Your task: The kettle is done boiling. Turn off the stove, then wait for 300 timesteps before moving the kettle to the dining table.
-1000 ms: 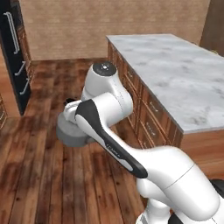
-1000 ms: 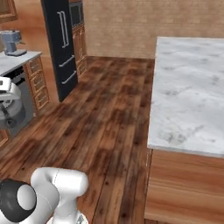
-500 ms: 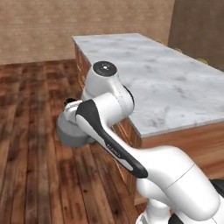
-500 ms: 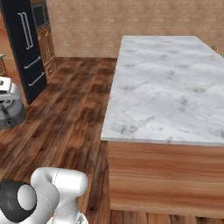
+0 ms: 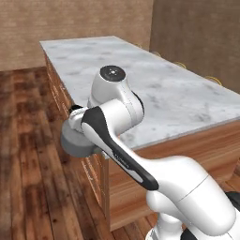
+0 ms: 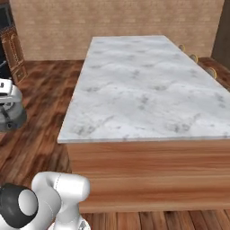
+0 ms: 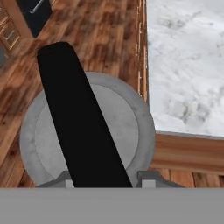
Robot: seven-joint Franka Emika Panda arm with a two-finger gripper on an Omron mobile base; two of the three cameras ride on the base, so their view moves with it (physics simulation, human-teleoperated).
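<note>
The grey kettle (image 7: 118,131) hangs from my gripper (image 7: 103,181), which is shut on its dark arched handle (image 7: 74,113). Seen from above, the kettle is over the wooden floor, just beside the near corner of the dining table (image 7: 188,65). In the left base view the kettle (image 5: 75,143) sits low behind my forearm, against the table's wooden side. It appears at the left edge as kettle (image 6: 11,117) in the right base view. The marble dining table (image 5: 164,93) stretches away ahead, and its top (image 6: 143,90) is bare. The stove is out of view.
Yellow stools (image 5: 213,79) stand along the table's far side, also seen as stools (image 6: 211,72). Wooden floor (image 5: 28,187) lies open to the left. A black fridge (image 7: 35,8) and wooden cabinets (image 6: 11,54) stand far off by the brick wall.
The whole scene has shifted as the base drove and turned; the dining table now stands close in front. The kettle stays held in the gripper.
</note>
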